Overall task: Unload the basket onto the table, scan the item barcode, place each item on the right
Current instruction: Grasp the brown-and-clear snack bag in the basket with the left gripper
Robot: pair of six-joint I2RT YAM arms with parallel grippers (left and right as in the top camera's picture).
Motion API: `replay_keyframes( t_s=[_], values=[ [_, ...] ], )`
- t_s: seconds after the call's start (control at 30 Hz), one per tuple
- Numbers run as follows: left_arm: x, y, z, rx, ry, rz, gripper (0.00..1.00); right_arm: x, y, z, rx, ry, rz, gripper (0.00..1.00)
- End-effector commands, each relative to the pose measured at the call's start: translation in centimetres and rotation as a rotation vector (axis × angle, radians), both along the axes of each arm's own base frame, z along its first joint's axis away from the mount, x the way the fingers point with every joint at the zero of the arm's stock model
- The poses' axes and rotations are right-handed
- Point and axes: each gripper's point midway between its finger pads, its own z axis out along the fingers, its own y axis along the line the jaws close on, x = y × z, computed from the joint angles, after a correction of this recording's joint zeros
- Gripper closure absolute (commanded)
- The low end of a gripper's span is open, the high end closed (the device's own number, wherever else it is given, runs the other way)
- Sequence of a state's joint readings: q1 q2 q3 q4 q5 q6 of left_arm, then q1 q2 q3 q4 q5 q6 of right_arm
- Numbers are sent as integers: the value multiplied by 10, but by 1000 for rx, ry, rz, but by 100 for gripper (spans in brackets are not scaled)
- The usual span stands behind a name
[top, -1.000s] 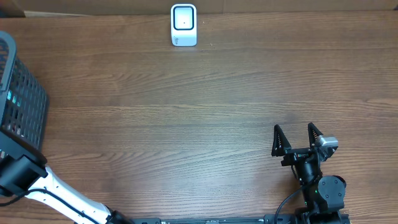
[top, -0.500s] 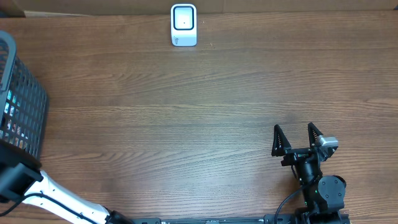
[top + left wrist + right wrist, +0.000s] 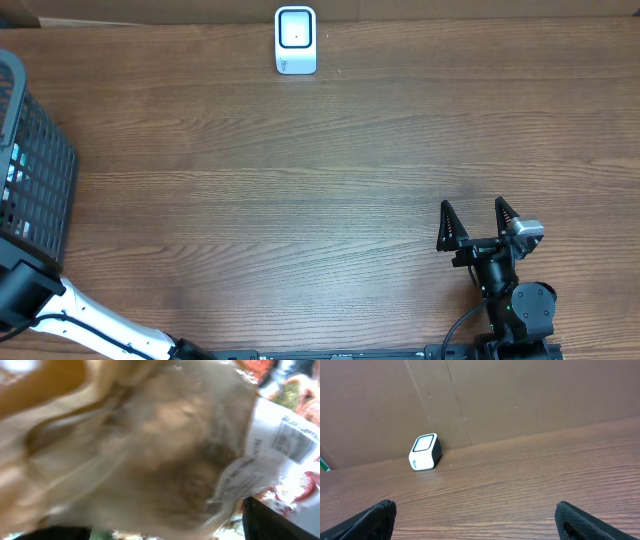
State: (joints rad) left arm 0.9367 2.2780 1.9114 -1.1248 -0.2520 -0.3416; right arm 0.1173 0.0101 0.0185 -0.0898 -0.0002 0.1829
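item: clear plastic bag of brown contents with white printed label [image 3: 150,455], blurred, fills left wrist view
left gripper [image 3: 160,530]: fingers mostly open, cannot tell if closing
scanner: white boxy barcode scanner [image 3: 295,40], table 12 o'clock
right gripper [image 3: 472,206]: 5 o'clock, fingers apart, empty

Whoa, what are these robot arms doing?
The left arm reaches off the table's left edge beside the black mesh basket, its camera right up against a clear plastic bag with a white printed label. Its fingers are mostly open, but I can't tell if they're closing or if it has grabbed the bag. The right gripper hangs open and empty over the table. The white scanner stands at the far edge, with nothing in front of it.
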Motion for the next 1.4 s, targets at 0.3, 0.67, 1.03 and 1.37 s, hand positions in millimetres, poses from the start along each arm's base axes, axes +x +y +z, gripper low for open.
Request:
replay_keyframes(
  t_s=[0.3,0.67,1.03,1.37],
  values=[
    [4,4,-12,18,-28,-47,96,0,-1,-2,-1,-3,-4,0],
    [44,-3,93,178,-208,-123,96,0,-1,-2,-1,-3,-4,0],
    [51,-28,196,349,-346,-199,96,0,-1,-2,-1,-3,-4,0],
    [16,-3,122,233,-165,-121,5,0,-1,-2,-1,-3,-4,0]
  ],
)
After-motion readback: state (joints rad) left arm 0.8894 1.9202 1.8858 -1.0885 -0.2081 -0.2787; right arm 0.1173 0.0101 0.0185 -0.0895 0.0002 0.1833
